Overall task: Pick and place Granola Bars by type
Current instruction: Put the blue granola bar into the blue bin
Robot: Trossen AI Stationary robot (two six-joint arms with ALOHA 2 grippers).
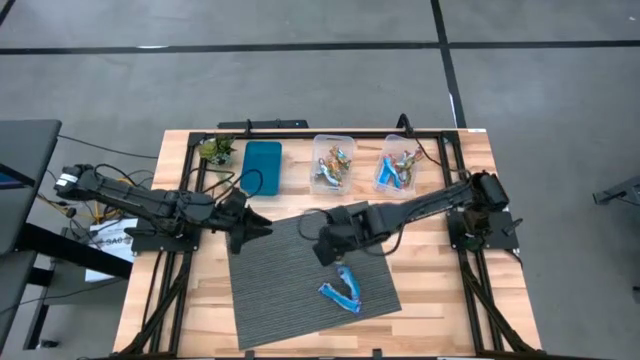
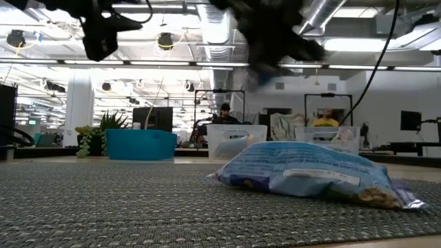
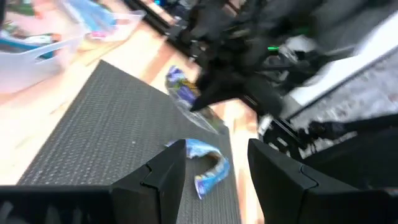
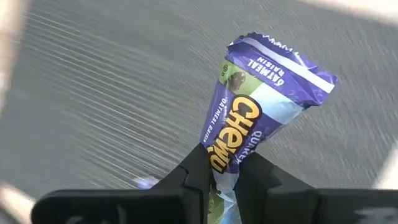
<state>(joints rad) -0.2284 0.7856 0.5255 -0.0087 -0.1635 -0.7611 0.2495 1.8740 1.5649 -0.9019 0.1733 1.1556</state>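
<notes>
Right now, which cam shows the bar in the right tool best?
The right wrist view: the held granola bar fills the frame, its purple Chewy wrapper pinched between the right tool fingers. The high view shows only the tool above the mat. Left wrist view: blurred. Low view: unclear.

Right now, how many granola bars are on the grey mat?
2 blue bars lie touching at the mat's near right part; a third is off it, in the right gripper.

My right pincer [image 1: 337,262] hangs over the mat [image 1: 280,290], whose left half lies bare and passable. Two bars [image 1: 342,291] lie just beneath it. My left pincer [image 1: 262,228] crowds the mat's far-left corner. Two tubs [image 1: 333,160] and the tray [image 1: 263,165] line the surface's [image 1: 450,300] far edge.
</notes>
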